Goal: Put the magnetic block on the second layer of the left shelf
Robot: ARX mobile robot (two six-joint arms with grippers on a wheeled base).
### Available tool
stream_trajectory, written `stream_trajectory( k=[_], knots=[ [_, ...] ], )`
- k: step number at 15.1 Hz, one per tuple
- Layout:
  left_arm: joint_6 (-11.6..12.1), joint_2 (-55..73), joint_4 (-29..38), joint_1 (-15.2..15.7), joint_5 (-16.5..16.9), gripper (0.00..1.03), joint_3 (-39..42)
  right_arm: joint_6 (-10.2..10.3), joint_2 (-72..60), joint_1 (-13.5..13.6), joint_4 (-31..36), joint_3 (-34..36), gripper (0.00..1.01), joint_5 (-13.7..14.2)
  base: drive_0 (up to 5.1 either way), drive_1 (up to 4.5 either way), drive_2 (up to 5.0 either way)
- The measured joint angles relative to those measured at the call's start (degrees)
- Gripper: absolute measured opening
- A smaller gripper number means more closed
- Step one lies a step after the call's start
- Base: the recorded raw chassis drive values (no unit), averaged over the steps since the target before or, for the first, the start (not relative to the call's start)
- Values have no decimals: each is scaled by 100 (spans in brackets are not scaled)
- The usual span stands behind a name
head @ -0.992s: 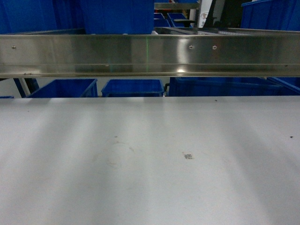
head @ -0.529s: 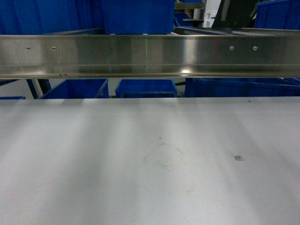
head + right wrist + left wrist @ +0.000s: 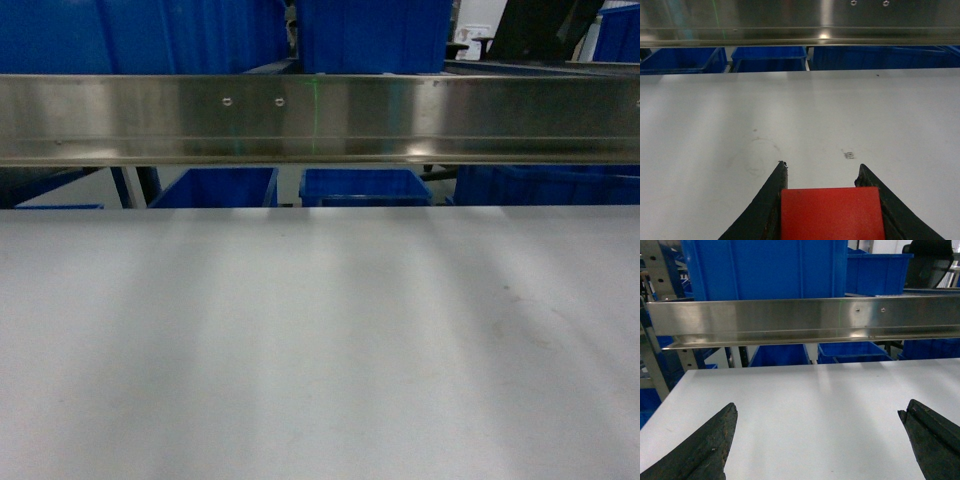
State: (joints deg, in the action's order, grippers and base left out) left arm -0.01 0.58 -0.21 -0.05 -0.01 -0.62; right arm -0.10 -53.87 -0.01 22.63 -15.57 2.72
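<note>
The magnetic block, glossy red, sits squeezed between the dark fingers of my right gripper, which is shut on it and hangs over the white tabletop. My left gripper is open wide above the same table with nothing between its fingers. Beyond the table's far edge runs a shiny steel rail of the rack. A large deep blue crate stands on the tier behind that rail. Neither gripper shows in the head view.
Smaller blue crates sit low behind the table, under the rail. More blue crates stand at the back right. An upright steel post of the rack rises by the table's left corner. A dark object stands at the upper right.
In the head view the whole scene has slid right: the rail's screw holes and the crates moved right, as did the table's faint ring, and its small mark left the frame.
</note>
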Motion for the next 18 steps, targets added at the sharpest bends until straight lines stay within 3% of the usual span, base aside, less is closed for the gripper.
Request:
stream_trajectory(
  k=[18],
  knots=[
    [0, 0, 4, 0, 2, 98, 2, 2, -7, 2, -28, 2, 33, 2, -498, 241, 241]
  ],
)
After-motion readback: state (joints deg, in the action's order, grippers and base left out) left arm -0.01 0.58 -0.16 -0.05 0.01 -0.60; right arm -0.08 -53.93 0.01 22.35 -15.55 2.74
